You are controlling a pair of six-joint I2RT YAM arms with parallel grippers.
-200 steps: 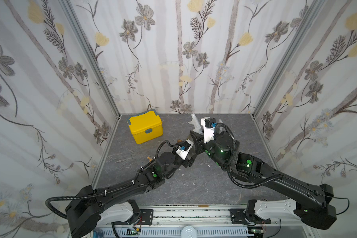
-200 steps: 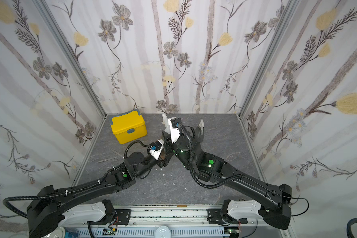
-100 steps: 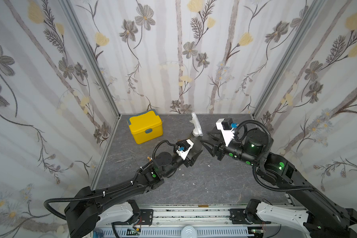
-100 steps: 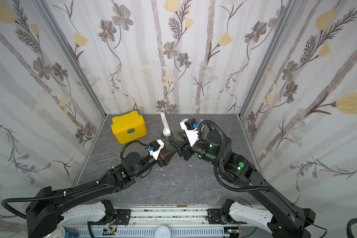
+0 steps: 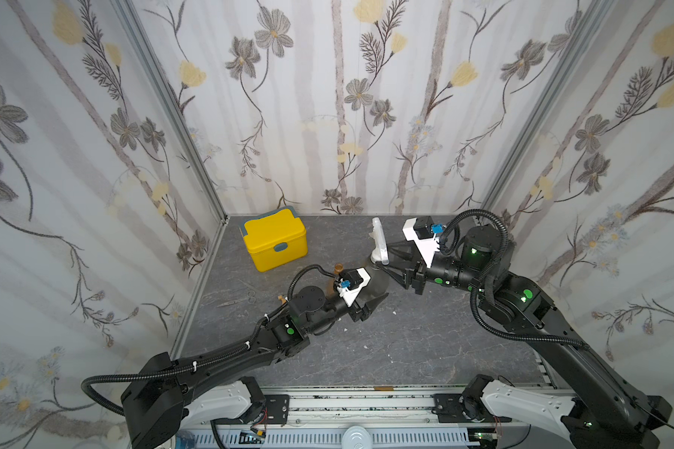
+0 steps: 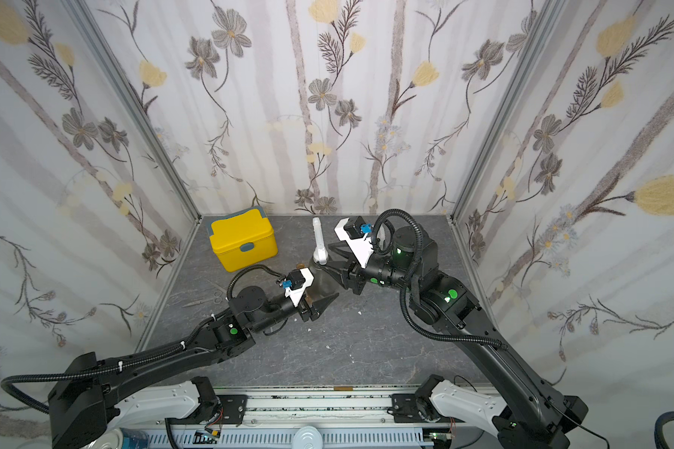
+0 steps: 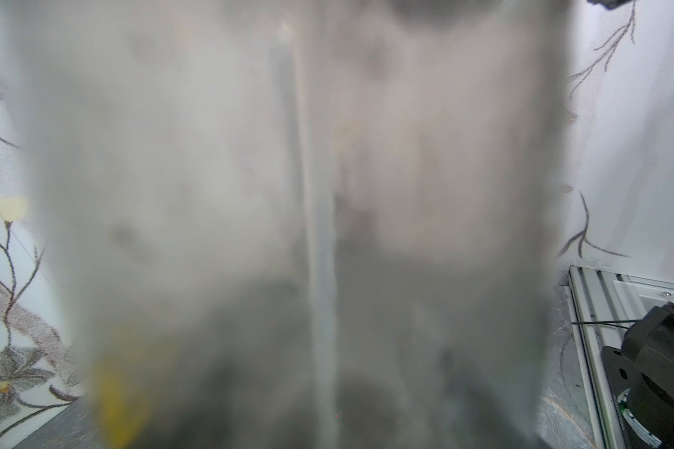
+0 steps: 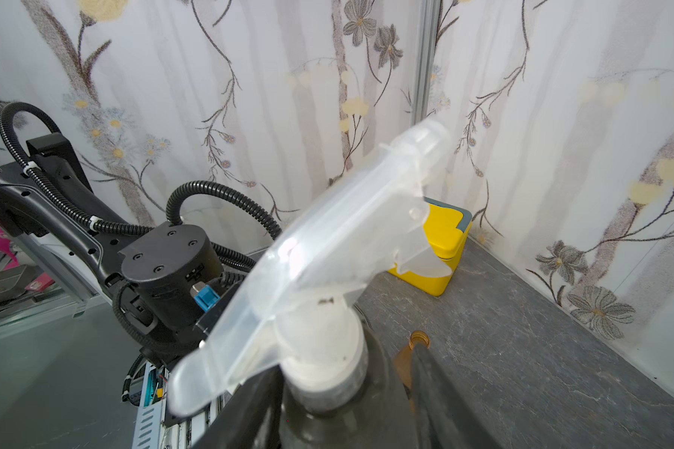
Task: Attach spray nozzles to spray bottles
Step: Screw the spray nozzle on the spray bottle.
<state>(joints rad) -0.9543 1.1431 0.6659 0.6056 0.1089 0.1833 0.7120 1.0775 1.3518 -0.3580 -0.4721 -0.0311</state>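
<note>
Counts, near to far: two arms, two bottles in view, one nozzle for certain, one pair of scissors, one box. The left arm runs low over the grey table point(image 5: 405, 350) from the near-left base toward the centre, with its wrist roughly level. The left gripper point(image 5: 372, 301) is clenched on the lower body of the smoky grey bottle point(image 5: 380, 283), which is upright near the centre; whether its base touches the table cannot be told. In the left wrist view the bottle fills the frame as a blur, with only the dip tube point(image 7: 323, 291) showing inside as a pale vertical line. The clear nozzle point(image 8: 327, 264) sits on that bottle's neck with its white collar down over the neck (how tightly it is threaded cannot be told), and its head points toward the back wall. The right arm climbs from the near-right base, with its elbow high near the right wall, then folds back toward the centre with its wrist horizontal. The right gripper point(image 5: 388, 258) is released, its jaws spread on either side of the collar and neck, and at least one finger point(image 8: 429, 381) stands clear of them. Just behind the grey bottle stands the amber bottle point(image 8: 417, 340), of which the open neck and part of the body show. A small orange piece point(image 5: 281, 298) lies beside the left forearm, too small to identify. The scissors point(image 5: 246, 298) lie flat to the left of it. The yellow box point(image 5: 275, 243) sits with its lid shut near the back-left corner, well apart from both grippers.
</note>
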